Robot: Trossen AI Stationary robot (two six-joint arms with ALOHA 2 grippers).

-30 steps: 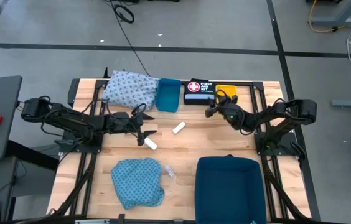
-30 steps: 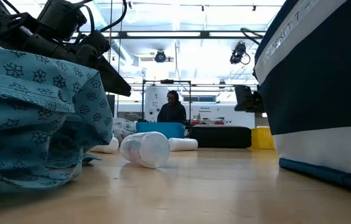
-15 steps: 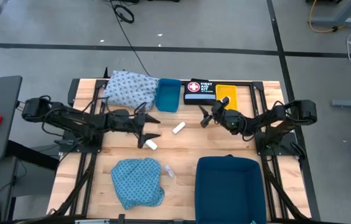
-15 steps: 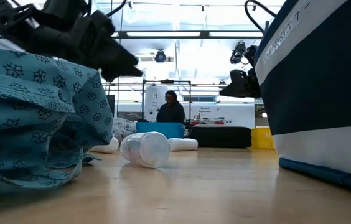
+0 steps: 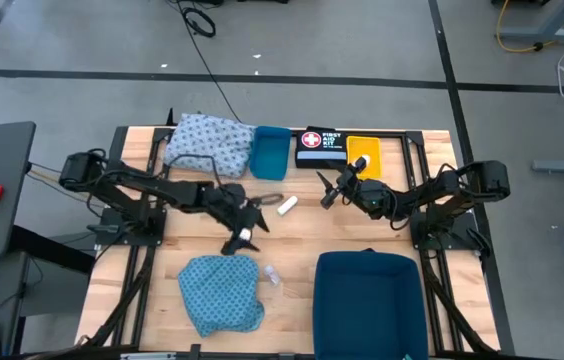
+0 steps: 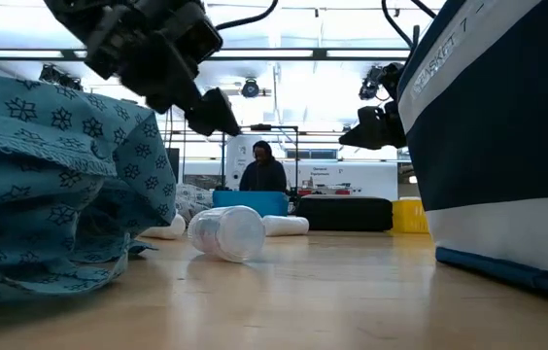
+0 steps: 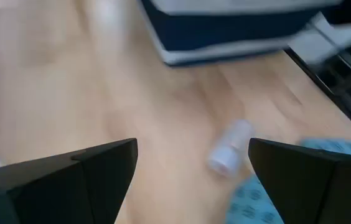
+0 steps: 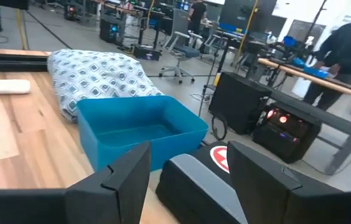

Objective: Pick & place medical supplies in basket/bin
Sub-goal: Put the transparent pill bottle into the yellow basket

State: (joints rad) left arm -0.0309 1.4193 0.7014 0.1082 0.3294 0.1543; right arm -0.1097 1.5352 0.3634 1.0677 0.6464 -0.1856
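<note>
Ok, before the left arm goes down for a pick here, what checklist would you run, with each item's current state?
1. Left gripper fingers open: ok.
2. Nothing held in it: ok.
3. White roll free on the table: ok.
4. Small vial lying clear beside the teal cloth: ok.
5. Dark blue bin unobstructed: ok.
6. Right gripper away from the left, open near the first aid box: ok.

A robotics lab or workshop hall: the slatted pale wooden table stands on a grey concrete floor crossed by dark tape lines. Beyond, toward twelve o'clock, stand wheeled office chairs, long equipment-laden workbenches and ceiling strip lights.
</note>
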